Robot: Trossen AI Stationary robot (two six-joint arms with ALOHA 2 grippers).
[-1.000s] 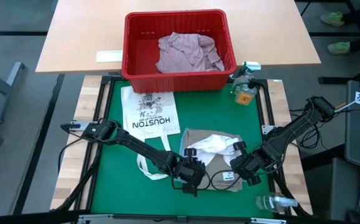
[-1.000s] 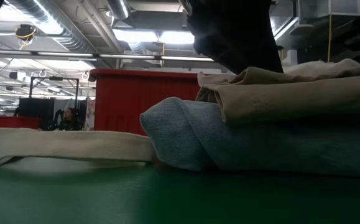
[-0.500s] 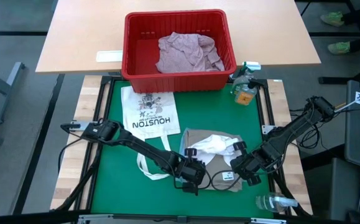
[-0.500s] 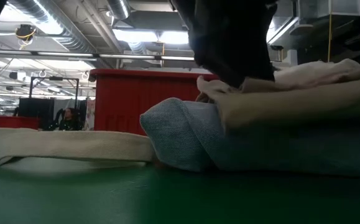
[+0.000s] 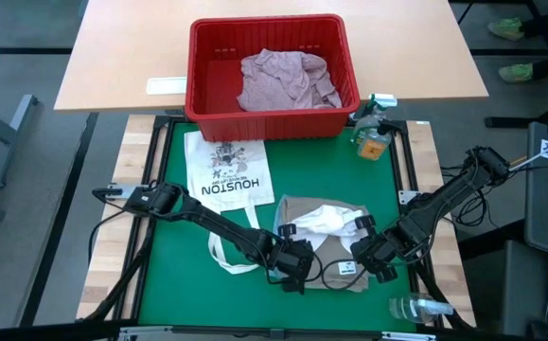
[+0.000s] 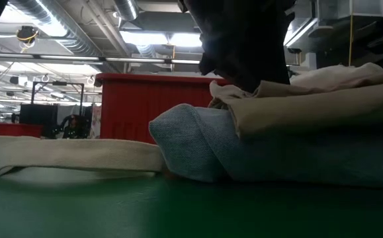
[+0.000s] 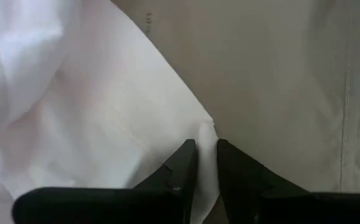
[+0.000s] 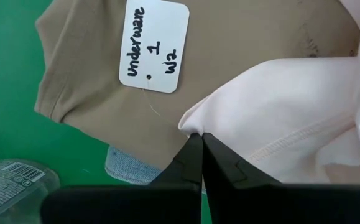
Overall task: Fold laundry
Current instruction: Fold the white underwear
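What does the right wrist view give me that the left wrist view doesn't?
Only the right wrist view shows the white paper tag handwritten "underware", the green table mat, a blue denim edge under the tan cloth, and a clear plastic bottle. Only the left wrist view shows the left tool closing on a corner of the pale white-pink fabric. Both show that pale fabric lying on the tan khaki cloth, with each tool at its edge; the right tool is shut on it.
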